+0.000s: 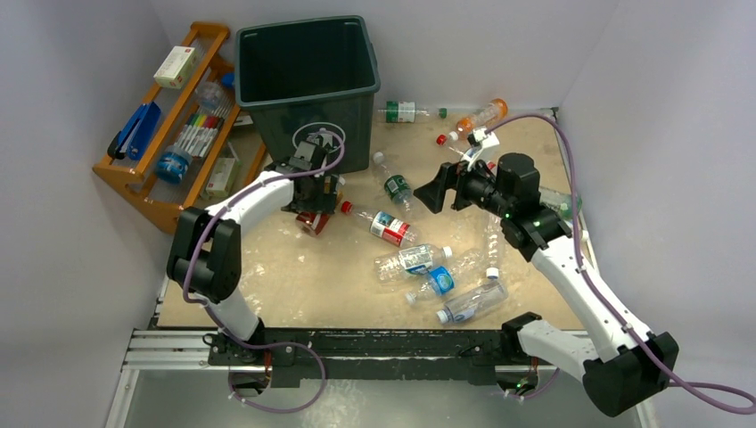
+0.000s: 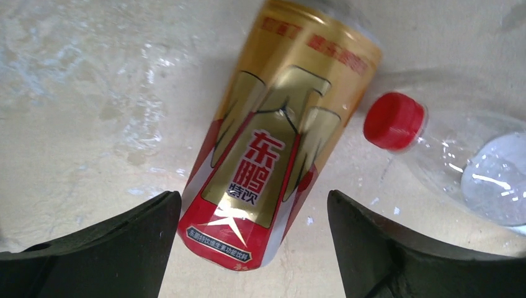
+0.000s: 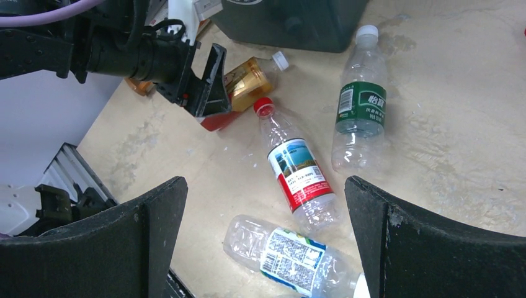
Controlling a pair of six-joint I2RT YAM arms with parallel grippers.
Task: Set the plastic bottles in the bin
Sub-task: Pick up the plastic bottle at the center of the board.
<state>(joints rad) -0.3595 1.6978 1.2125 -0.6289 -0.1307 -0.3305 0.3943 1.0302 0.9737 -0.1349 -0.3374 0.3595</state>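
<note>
Plastic bottles (image 1: 414,260) lie on their sides across the tan tabletop (image 1: 294,285), outside the large dark green square plastic bin (image 1: 349,125). The bin stands at the far left of the table, its white symbol facing the near edge. Left of the bin stands an orange wooden rack (image 1: 143,189) holding markers and boxes.

The left gripper (image 2: 251,208) sits low, just on the near side of the bin. Its fingers are spread wide astride the base end of a gold-and-red labelled bottle (image 2: 273,143). A gap shows at the right finger, and nothing is clamped. The right gripper (image 3: 265,186) hovers above the middle of the table, fingers wide and holding nothing.

Ahead of it lie a clear green-labelled bottle (image 3: 361,105) with a white cap and a clear red-capped bottle (image 3: 298,177) with a red-and-white label, its cap just beside the gold-and-red labelled bottle. Nearer, three clear blue-labelled bottles (image 1: 441,283) cluster together. By the far wall rest an orange bottle (image 1: 481,116) and a second green-labelled bottle (image 1: 406,111).
</note>
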